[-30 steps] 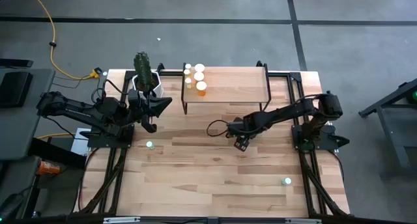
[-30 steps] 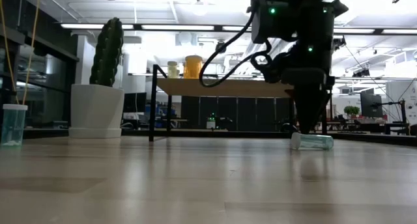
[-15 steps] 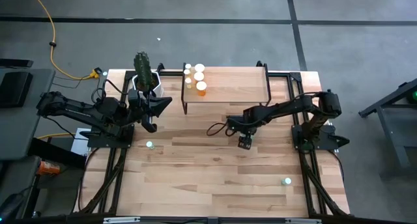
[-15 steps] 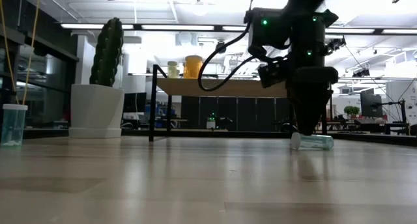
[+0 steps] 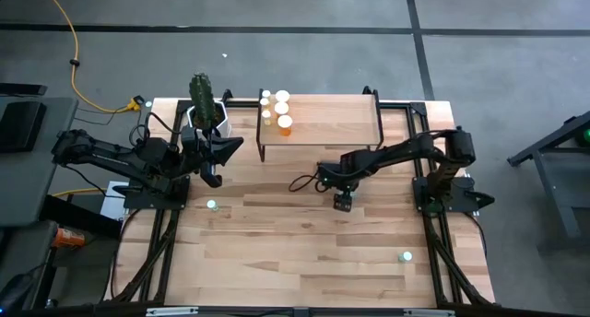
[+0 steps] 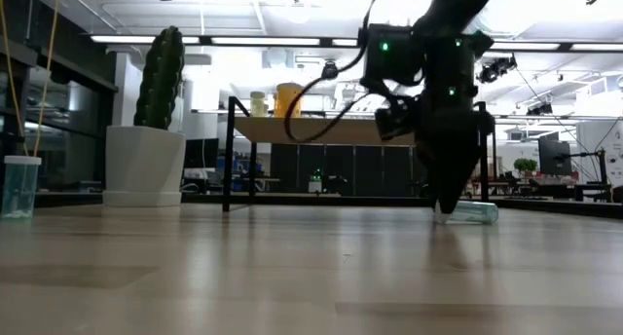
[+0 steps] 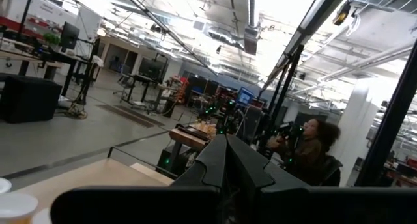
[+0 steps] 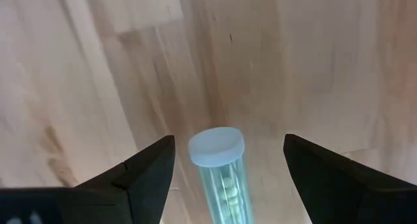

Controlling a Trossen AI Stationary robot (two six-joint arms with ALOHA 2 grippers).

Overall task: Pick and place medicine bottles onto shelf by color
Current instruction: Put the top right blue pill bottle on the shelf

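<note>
1. Descending over a pale green clear medicine bottle with a white round cap, lying on its side on the light-wood tabletop just right of centre in the high view, the right gripper has its jaws spread wide, one dark finger on each side of the bottle, nothing gripped yet.
2. Judgement: to do this well, keep the bottle centred between the fingers, go low enough to pinch the body rather than the cap, and close across the cylinder so it cannot roll away.
3. The raised light-wood shelf on thin black legs sits at upper centre of the high view, with orange and yellowish white-capped bottles grouped at its left end; the green one likely belongs in a spot of its own.
4. The left gripper waits at centre left, jaws closed and empty, near the green cactus in a white pot.
5. Hard to make out: in the low view the gripper hides part of the bottle; whether the fingertips touch the table cannot be told. Two more pale bottles stand elsewhere, too small to judge.
</note>
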